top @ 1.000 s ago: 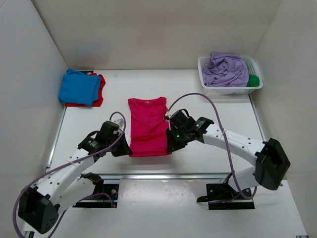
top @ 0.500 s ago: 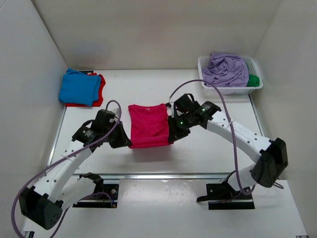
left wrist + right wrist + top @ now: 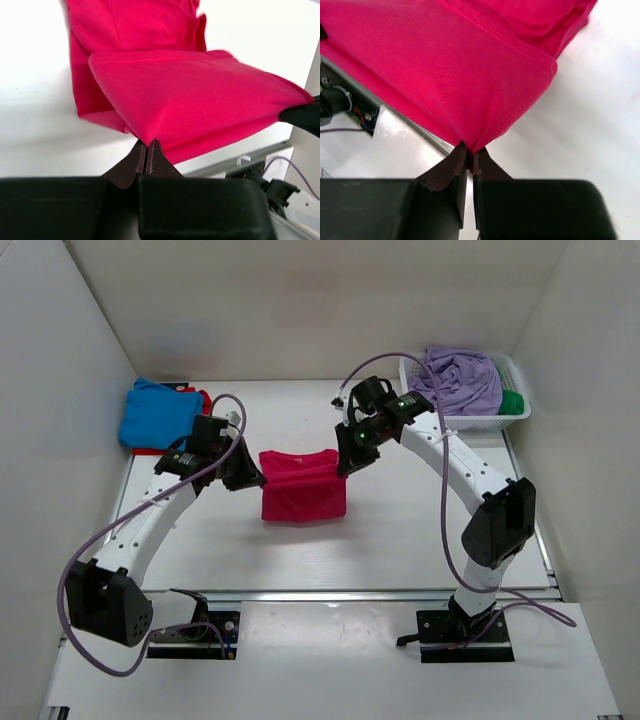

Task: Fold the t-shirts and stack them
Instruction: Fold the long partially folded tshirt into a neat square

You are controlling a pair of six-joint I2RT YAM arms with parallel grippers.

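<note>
The crimson-pink t-shirt (image 3: 303, 490) lies mid-table, its near half lifted and folded back over the far half. My left gripper (image 3: 255, 472) is shut on its left corner (image 3: 145, 135). My right gripper (image 3: 343, 462) is shut on its right corner (image 3: 472, 142). Both hold the folded edge above the table. A bright blue t-shirt (image 3: 158, 417) lies folded on a red t-shirt (image 3: 200, 430) at the far left. A lavender t-shirt (image 3: 456, 380) and a green t-shirt (image 3: 511, 402) sit in the basket.
The white latticed basket (image 3: 450, 422) stands at the far right corner. White walls close in the table on the left, back and right. The table's metal front edge (image 3: 340, 592) runs near the arm bases.
Both grippers have carried the shirt's near edge away from the arm bases, over the far half. The shirt now looks about half as long.
</note>
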